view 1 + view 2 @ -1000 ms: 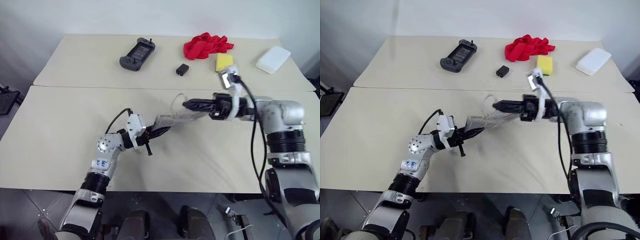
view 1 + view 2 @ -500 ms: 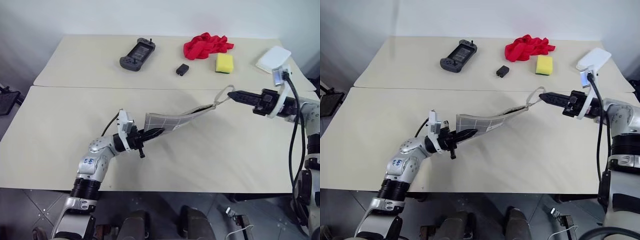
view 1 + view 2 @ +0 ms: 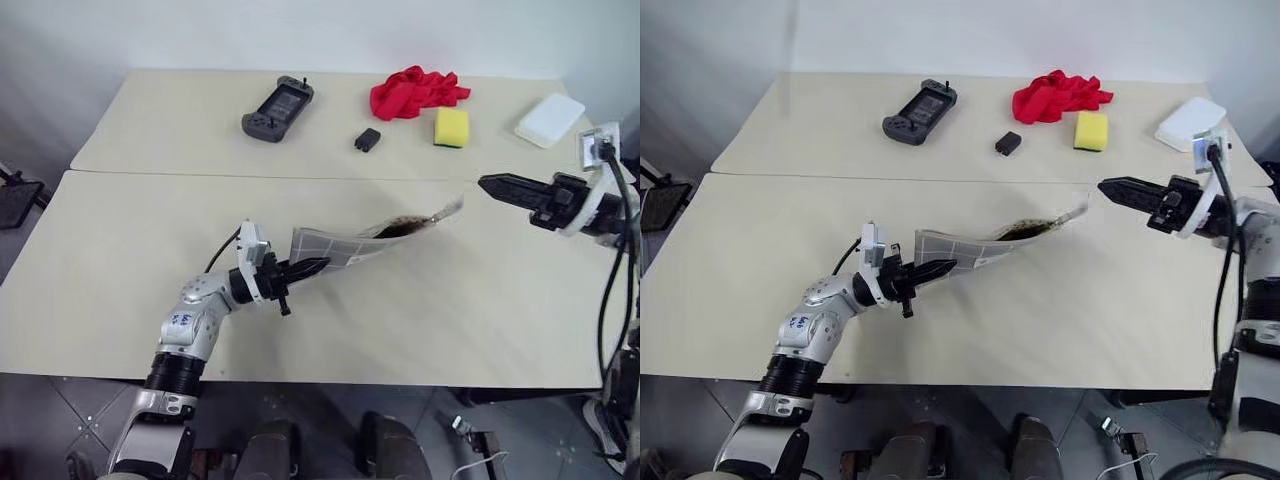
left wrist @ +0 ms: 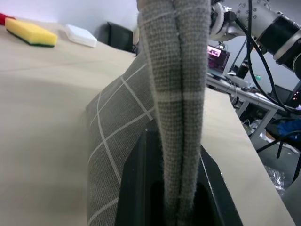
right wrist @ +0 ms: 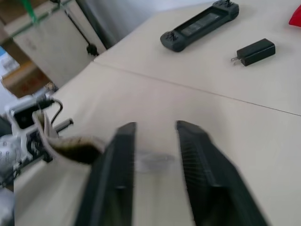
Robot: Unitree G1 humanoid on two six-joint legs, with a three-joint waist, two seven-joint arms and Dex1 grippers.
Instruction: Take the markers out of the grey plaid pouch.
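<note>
The flat grey plaid fabric pouch is held above the beige desk by its closed end in the clamped jaws of the left gripper, the right gripper parted and empty beside the sagging open mouth, so any markers left inside may slide out unchecked or the fabric slip free.

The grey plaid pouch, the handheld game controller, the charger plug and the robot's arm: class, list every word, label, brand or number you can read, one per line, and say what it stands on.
None can be read.
grey plaid pouch: no legible print shows.
handheld game controller: no legible marking.
charger plug: no legible marking.
blue sticker on the left forearm: print too small to read.
</note>
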